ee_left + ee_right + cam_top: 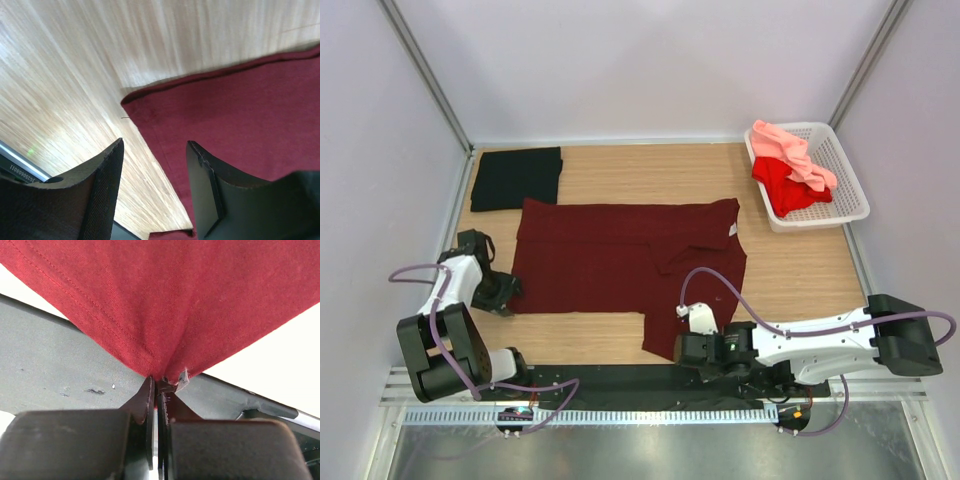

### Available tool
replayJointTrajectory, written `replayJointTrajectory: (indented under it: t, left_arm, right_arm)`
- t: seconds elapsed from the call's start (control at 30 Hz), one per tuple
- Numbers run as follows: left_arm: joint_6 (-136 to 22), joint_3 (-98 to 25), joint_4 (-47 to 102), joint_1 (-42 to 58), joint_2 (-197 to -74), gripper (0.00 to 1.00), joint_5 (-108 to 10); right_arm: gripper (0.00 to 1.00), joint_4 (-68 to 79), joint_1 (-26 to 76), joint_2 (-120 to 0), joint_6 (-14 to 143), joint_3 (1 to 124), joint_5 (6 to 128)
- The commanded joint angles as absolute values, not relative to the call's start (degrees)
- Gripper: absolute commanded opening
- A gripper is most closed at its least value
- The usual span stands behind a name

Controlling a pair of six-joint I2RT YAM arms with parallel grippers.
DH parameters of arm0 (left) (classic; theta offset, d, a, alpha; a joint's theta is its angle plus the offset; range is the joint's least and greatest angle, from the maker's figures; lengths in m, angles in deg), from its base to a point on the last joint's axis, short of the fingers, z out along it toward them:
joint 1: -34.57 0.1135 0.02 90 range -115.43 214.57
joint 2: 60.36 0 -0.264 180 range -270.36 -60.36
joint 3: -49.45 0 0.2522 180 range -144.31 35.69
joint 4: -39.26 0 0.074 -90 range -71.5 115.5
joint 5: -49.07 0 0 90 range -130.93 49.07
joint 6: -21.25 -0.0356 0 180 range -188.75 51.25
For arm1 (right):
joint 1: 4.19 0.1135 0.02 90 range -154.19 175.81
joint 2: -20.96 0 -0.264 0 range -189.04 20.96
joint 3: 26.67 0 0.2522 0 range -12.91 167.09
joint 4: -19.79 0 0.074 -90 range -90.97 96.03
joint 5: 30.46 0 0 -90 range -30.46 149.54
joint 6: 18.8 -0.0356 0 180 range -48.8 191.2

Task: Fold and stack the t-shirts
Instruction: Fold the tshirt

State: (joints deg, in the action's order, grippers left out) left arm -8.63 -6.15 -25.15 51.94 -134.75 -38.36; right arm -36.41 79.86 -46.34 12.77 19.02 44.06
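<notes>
You have the dark maroon t-shirt (620, 255) spread flat across the middle of the wooden table (800, 275). Its white neck label (731, 229) is at its far right corner, and a narrower flap hangs toward the arms at its near right.

Your right gripper (159, 385) is clenched on the tip of that flap. The cloth bunches into the closed fingers and rises off the dark strip (620, 385) that runs along the shirt's near side.

Your left gripper (155, 145) sits at the shirt's near left corner with its jaws apart and nothing between them. One finger is over the maroon cloth and the other over bare wood. You cannot tell whether either one touches down.

A purple cable (720, 285) from your right arm loops over the shirt's near right part.

The black t-shirt (517, 178) lies folded just beyond the maroon shirt's far left corner. Just beside the maroon shirt's far right corner stands the white lattice basket (850, 195), holding the bright red t-shirt (790, 187) with the salmon pink t-shirt (790, 150) draped over it.
</notes>
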Motion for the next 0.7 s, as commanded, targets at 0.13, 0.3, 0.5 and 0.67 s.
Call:
replayJointTrajectory:
  t: [0.13,0.3,0.5,0.67]
  left_arm:
    - [-6.61,-4.91,-24.86,52.24,-133.31,0.53,-34.17]
    - [-6.00,-3.87,-24.68,52.24,-134.02,0.52,-32.93]
    - [-6.26,-1.58,-20.74,52.24,-135.07,0.40,-34.77]
    - [-7.40,-1.14,-18.89,52.32,-135.42,0.24,-35.13]
  right_arm:
    - [0.01,-44.84,80.18,-43.82,8.63,21.28,37.14]
    - [0.01,-50.22,80.18,-42.67,7.92,25.58,33.88]
    - [0.01,-51.54,80.18,-42.76,9.06,28.75,32.47]
    - [0.01,-52.42,80.18,-42.50,9.41,30.16,31.24]
